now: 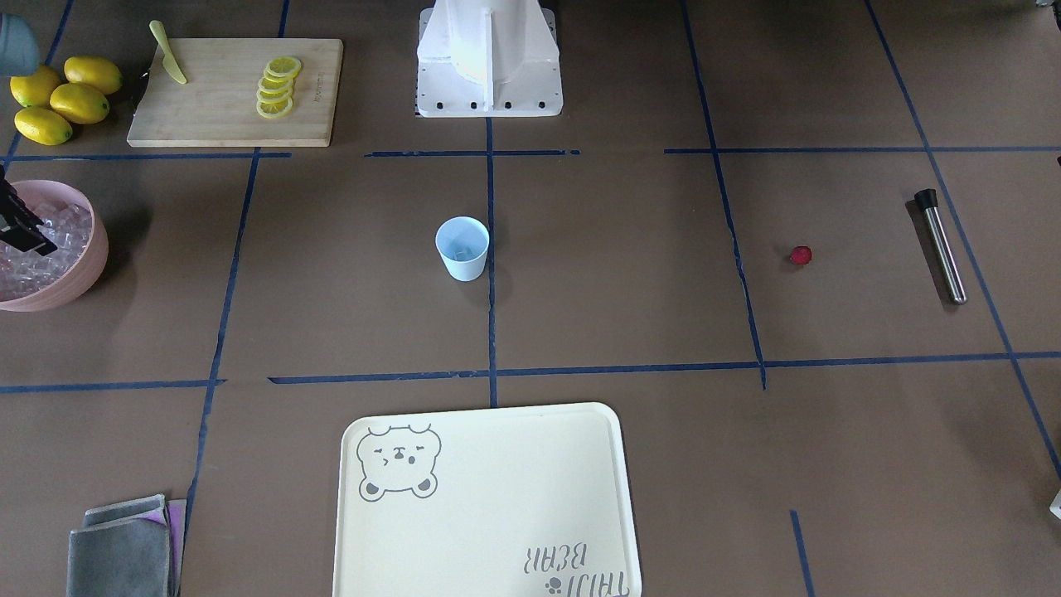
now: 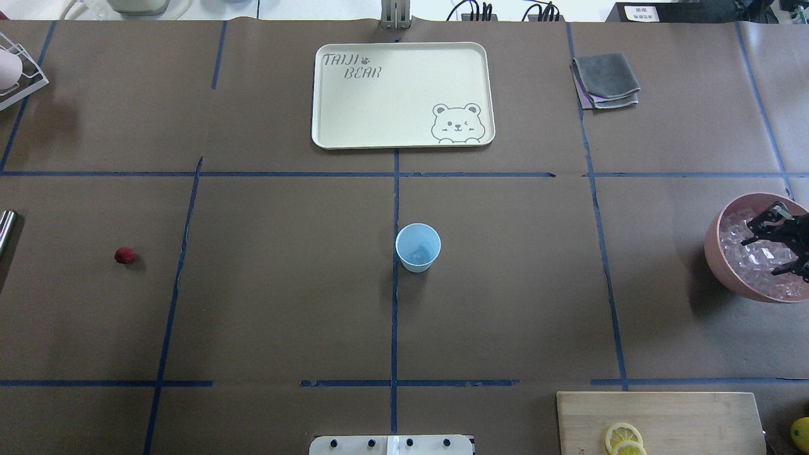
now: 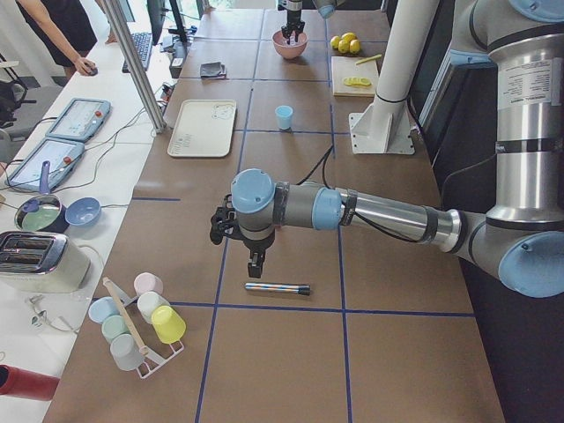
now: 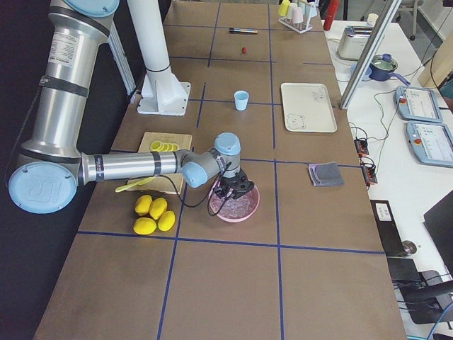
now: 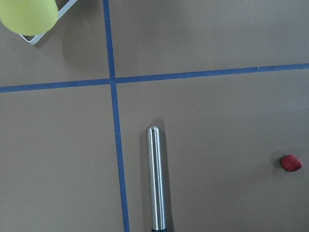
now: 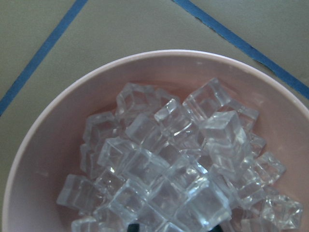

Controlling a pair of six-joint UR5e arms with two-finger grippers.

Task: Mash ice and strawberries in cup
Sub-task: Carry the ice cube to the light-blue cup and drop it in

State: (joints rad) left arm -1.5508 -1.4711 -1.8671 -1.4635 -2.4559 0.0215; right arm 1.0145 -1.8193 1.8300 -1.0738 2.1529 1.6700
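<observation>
Ice (image 6: 164, 164) first: where is it?

Heaped in the pink bowl (image 2: 717, 253) at the right end of the tabletop (image 2: 284, 303). The right gripper (image 2: 778, 245) hangs straight over the heap, fingers partly open, nothing between them.

And the strawberry (image 2: 124, 255)?

Alone on the left side, well apart from the blue cup (image 2: 418, 248) at the middle. The left gripper (image 3: 255, 264) hovers above the steel muddler (image 3: 277, 287), near the strawberry. I cannot tell whether that gripper is wide or narrow.
</observation>
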